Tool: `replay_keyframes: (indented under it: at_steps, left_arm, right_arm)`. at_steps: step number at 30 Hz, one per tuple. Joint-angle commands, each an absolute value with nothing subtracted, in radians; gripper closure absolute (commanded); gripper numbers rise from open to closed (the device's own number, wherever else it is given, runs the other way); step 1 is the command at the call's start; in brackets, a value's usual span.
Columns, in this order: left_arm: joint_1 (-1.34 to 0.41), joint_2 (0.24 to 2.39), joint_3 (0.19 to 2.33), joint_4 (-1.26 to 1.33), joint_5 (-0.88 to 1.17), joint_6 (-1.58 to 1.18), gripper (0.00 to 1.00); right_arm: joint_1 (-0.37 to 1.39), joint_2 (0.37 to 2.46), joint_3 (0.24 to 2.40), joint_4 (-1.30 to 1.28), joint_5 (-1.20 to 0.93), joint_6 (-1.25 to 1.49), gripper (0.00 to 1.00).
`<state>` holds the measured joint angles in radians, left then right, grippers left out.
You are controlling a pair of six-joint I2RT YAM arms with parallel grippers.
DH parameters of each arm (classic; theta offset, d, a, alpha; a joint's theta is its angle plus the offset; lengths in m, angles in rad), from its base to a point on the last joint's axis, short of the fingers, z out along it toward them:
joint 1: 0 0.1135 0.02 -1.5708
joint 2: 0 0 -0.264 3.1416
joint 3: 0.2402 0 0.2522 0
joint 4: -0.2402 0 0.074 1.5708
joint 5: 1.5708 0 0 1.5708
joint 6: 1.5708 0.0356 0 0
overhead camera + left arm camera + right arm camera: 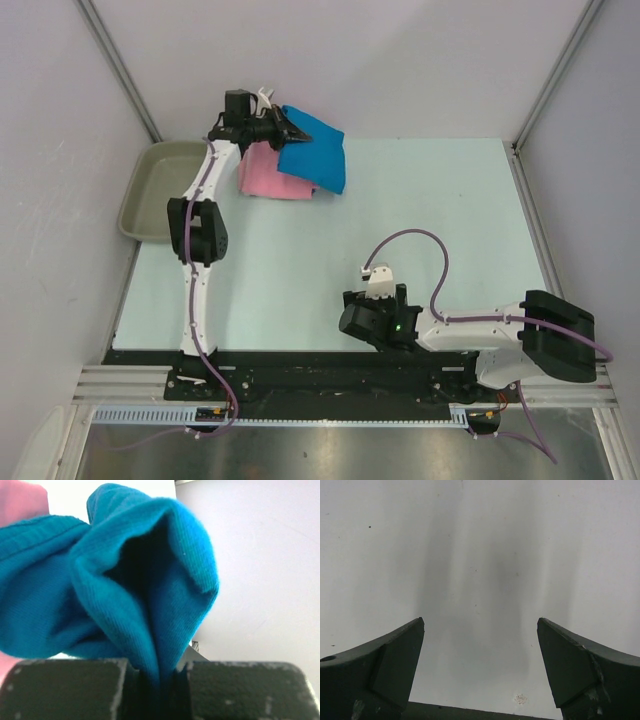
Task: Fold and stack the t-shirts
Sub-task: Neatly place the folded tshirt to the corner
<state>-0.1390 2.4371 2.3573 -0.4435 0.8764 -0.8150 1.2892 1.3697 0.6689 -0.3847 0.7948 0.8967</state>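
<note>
While the right tool (480,621) waits close to the arm bases, fingers spread wide over bare bench (330,230) and holding nothing, everything that matters is happening far up on the left. Moving away from the bases, there's the pink t-shirt (262,175), folded into a neat block and lying flat. Draped over its right edge is the blue t-shirt (315,152), a folded bundle with its long axis running from far-left down to near-right. At the far end of that bundle, the left tool (285,126) is pressed together on a bunched edge of blue cloth, which the wrist view shows wedged right between the fingers. So the blue lies to the right of its tool and only part-way over the pink. To my eye, squaring the stack means carrying it left, and the left arm is far nearer.
</note>
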Motion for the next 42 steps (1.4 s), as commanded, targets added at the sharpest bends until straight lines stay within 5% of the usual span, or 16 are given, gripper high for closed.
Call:
replay_keyframes:
  at_steps: [1,22,25,26,36,42]
  left_arm:
    - [-0.112,2.465,2.434,-0.272,0.988,-0.914,1.0]
    - [0.072,2.471,2.33,-0.319,1.028,-0.783,1.0]
    - [0.078,2.487,2.329,-0.35,1.014,-0.766,0.69]
    - [0.08,2.496,2.33,-0.36,1.005,-0.759,0.03]
    - [0.117,2.49,2.327,-0.612,0.813,-0.594,0.0]
    - [0.152,2.385,2.292,-0.834,0.356,-0.526,0.0]
  right_arm:
    - [1.298,1.382,0.667,-0.357,0.813,0.916,0.0]
    - [1.289,1.439,0.67,-0.264,0.764,0.859,0.0]
    - [1.287,1.446,0.673,-0.262,0.756,0.861,0.0]
    - [1.287,1.448,0.672,-0.264,0.755,0.861,0.0]
    - [1.293,1.433,0.673,-0.265,0.761,0.856,0.0]
    - [1.295,1.451,0.698,-0.299,0.767,0.864,0.0]
